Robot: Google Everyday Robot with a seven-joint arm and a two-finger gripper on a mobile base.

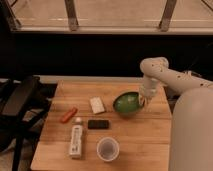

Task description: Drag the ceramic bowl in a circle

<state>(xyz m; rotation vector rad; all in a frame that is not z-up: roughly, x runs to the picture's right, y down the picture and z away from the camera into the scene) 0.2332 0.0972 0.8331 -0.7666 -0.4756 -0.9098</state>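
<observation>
The ceramic bowl (126, 103) is round and glossy green with a darker outside. It sits tilted on the right part of the wooden table (140, 135). My gripper (144, 100) reaches down from the white arm (160, 72) onto the bowl's right rim. It looks closed on the rim.
A small translucent plastic cup (107, 148) stands near the front edge. A white bottle (76, 140) lies at front left, a black bar (98, 124) in the middle, a white packet (97, 104) left of the bowl, an orange-red item (68, 115) further left. A black chair (17, 107) stands left of the table.
</observation>
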